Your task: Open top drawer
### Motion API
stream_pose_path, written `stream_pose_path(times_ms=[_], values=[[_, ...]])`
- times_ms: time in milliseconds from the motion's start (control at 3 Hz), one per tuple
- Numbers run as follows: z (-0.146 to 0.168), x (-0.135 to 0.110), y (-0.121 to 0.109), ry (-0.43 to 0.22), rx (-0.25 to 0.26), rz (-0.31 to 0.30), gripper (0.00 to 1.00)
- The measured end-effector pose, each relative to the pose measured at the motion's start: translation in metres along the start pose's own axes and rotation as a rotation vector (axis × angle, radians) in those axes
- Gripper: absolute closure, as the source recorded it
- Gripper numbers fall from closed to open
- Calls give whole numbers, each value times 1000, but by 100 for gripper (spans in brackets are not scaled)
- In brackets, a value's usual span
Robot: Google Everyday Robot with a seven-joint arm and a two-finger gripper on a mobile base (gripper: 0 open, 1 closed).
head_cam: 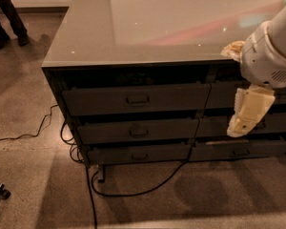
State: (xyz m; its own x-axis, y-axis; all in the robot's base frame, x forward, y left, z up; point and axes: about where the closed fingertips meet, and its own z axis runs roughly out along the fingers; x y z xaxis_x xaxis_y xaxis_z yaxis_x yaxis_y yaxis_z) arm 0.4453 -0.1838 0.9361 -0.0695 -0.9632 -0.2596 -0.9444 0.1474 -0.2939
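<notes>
top drawer [95, 99]: probably sliding stiffly
handle [137, 99]: offering the only hold
gripper [239, 126]: hanging well right, fully open

No writing, label or number to read here, not on the top drawer [136, 99], not on the desk [86, 42] above it. The gripper [238, 127] hangs right of that drawer, unmarked too.

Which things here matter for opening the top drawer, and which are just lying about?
Job: top drawer, its loop handle, gripper hanging before the right-hand stack.
Lying about: middle drawer, bottom drawer, floor cable, person's legs.
</notes>
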Motion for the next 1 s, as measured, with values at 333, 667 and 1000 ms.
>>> stream_pose_path(times_ms=[333, 667, 1000], values=[[24, -21, -19, -15, -19, -82, 0], [51, -42, -46, -9, -38, -194, 0], [80, -44, -75, 60, -58, -238, 0]])
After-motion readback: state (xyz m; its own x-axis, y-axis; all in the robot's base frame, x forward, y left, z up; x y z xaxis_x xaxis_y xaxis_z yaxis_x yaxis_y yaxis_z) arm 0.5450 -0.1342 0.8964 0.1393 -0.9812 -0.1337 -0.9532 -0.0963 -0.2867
